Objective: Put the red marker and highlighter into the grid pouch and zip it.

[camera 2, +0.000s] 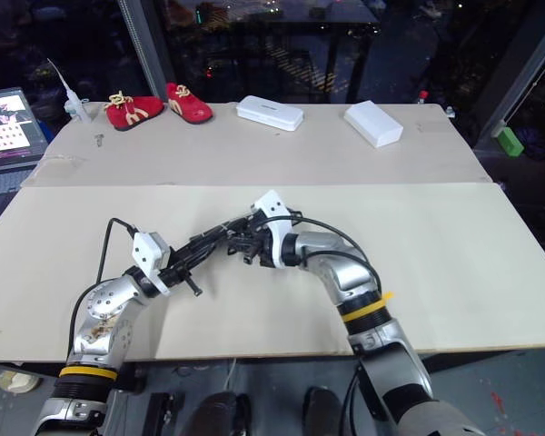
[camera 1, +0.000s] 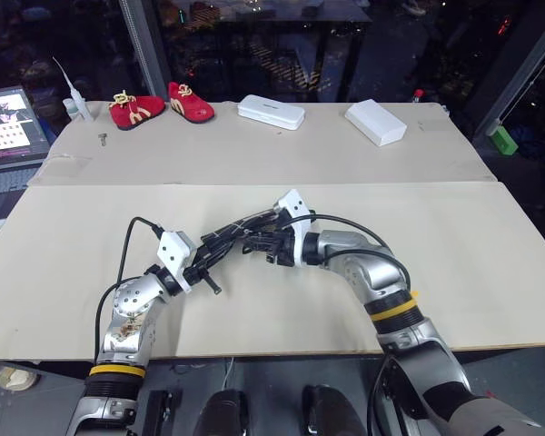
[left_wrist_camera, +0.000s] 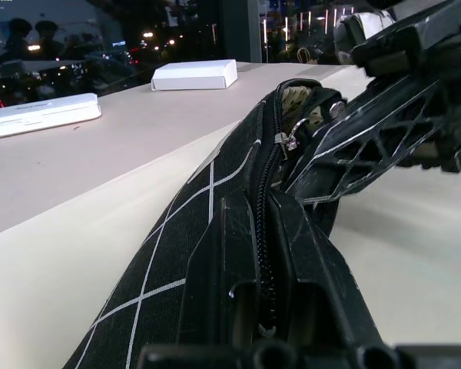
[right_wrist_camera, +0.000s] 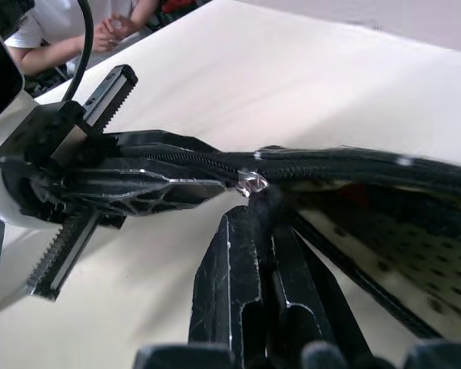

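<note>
Left wrist view, looking along the left tool (left_wrist_camera: 270, 254): fingers pressed together on one end of the grid pouch (left_wrist_camera: 192, 231), zipper line running up between them toward a small silver slider (left_wrist_camera: 290, 141), with the mouth beyond the slider gaping and a speckled lining visible. Right wrist view: right tool (right_wrist_camera: 261, 254) with fingers closed at the zipper beside that same silver slider (right_wrist_camera: 251, 183), apparently pinching the pull, though the pull itself hidden under the fingertips. Left eye view: grid pouch (camera 1: 241, 234) held stretched between the two tools, raised off the pale tabletop (camera 1: 454, 254), near the front middle. Marker and highlighter not clearly made out; a faint red glimpse inside the open pouch in the right wrist view, too dim to name. Likely risks from here: right fingers slipping off the small pull if the hold is only on the fabric edge or cord; slider jamming on lining or on an item poking through the mouth; pouch sagging and folding if the left tool loses its end, leaving no tension to pull against; contents sliding out of the open mouth if the pouch tips
</note>
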Available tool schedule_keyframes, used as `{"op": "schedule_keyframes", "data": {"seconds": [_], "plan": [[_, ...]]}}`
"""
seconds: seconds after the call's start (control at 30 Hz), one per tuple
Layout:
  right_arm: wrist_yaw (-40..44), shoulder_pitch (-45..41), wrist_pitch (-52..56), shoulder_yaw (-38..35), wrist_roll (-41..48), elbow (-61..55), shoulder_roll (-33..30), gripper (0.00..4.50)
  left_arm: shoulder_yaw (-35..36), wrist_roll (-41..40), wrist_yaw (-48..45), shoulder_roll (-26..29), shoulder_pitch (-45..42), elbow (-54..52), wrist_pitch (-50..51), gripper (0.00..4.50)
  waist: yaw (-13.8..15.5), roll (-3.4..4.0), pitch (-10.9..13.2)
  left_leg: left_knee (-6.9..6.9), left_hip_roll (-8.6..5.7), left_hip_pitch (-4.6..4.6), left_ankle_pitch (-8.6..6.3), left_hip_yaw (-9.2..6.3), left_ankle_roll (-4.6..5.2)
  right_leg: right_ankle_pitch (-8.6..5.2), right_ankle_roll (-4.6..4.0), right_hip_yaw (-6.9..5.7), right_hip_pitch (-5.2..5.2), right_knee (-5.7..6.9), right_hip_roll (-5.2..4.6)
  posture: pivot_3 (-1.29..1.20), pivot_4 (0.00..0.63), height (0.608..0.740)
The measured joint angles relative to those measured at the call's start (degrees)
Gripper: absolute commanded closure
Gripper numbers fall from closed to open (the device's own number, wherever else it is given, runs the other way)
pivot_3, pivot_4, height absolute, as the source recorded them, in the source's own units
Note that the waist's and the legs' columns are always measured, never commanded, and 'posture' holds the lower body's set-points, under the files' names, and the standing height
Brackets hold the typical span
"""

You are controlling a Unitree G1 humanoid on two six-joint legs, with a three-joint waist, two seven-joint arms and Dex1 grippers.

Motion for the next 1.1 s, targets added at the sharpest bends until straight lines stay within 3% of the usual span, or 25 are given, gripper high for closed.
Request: {"op": "schedule_keyframes", "data": {"seconds": [0.13,0.27,0.43,0.73,0.83,1.1], "plan": [[0.7,1.9,2.4,0.2,0.6,-3.8,-3.5,4.46,-0.5,0.0,-0.4,0.0,0.0,0.0,0.0,4.50,0.0,0.00,0.0,0.00,-0.01,0.03,0.00,0.00,0.00,0.00,0.00,0.01,0.01,-0.04,-0.02,0.00,0.150,0.740],[2.6,4.8,2.7,-2.1,-0.4,-5.4,-15.0,4.46,-0.7,0.0,-0.5,0.0,0.3,-0.2,0.0,4.50,0.6,0.00,0.0,0.01,-0.10,0.00,0.00,0.02,0.02,-0.01,0.01,0.01,0.00,-0.14,-0.09,0.00,0.150,0.740],[4.8,4.8,2.9,-5.7,-0.1,-4.6,-20.9,4.46,-0.6,0.0,-0.4,0.0,0.4,-0.4,0.0,4.50,0.0,0.00,0.0,0.00,-0.05,0.10,-0.01,0.04,0.02,-0.02,0.00,0.05,0.02,-0.12,0.05,0.00,0.150,0.740],[7.9,5.8,2.5,-7.7,1.5,-2.7,-23.7,4.46,-0.7,0.0,-0.5,-0.1,0.4,-0.7,0.0,4.50,0.1,-0.01,0.0,0.00,-0.07,0.09,-0.01,0.03,0.02,-0.02,0.00,0.07,0.04,-0.13,0.00,0.00,0.150,0.740],[8.4,7.2,2.1,-7.9,2.0,-2.7,-22.8,3.66,-0.6,0.0,-0.3,-0.1,0.4,-0.7,0.0,4.50,0.1,-0.01,0.0,0.00,-0.07,0.09,-0.01,0.02,0.02,-0.02,0.00,0.07,0.05,-0.13,0.00,0.00,0.150,0.740],[13.7,13.8,1.7,-6.8,3.2,-5.2,-25.1,0.82,-0.7,0.0,-1.1,0.0,0.2,-0.7,0.1,4.50,0.6,-0.01,0.0,0.02,-0.07,0.09,-0.01,0.01,0.02,-0.02,0.01,0.07,0.06,-0.14,-0.04,0.00,0.150,0.740]]}}
